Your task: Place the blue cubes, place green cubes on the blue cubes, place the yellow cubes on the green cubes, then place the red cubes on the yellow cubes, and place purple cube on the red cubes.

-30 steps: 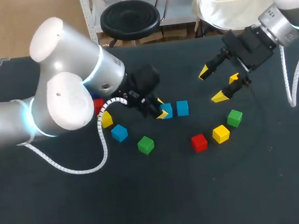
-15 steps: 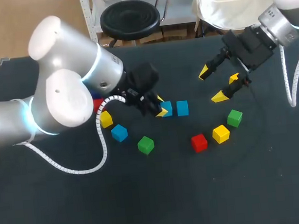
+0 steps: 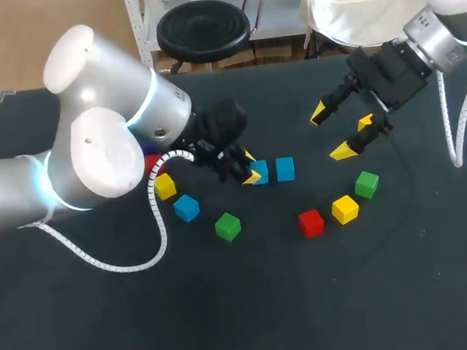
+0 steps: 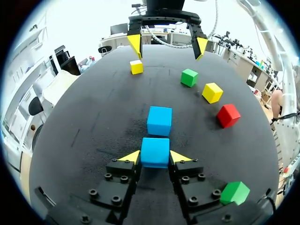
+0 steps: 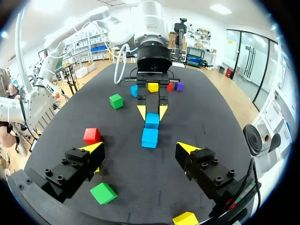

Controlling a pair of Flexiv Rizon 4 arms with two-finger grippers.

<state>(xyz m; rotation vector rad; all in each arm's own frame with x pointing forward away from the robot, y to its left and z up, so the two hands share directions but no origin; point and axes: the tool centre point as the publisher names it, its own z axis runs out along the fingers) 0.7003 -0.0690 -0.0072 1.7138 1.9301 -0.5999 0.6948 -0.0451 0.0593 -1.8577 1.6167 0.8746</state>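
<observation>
Left hand [image 4: 155, 156] closed on blue cube [image 4: 155, 150]; second blue cube [image 4: 159, 120] just ahead, contact unclear. Right hand [image 3: 330, 133] wide. Red cube [image 3: 153, 162] behind left hand, mostly hidden by arm.

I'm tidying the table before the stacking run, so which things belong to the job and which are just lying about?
Job: blue cubes, one held by the left gripper; green cubes; yellow cubes; red cubes; purple cube.
Not job items: black table; left arm's white cable.
</observation>
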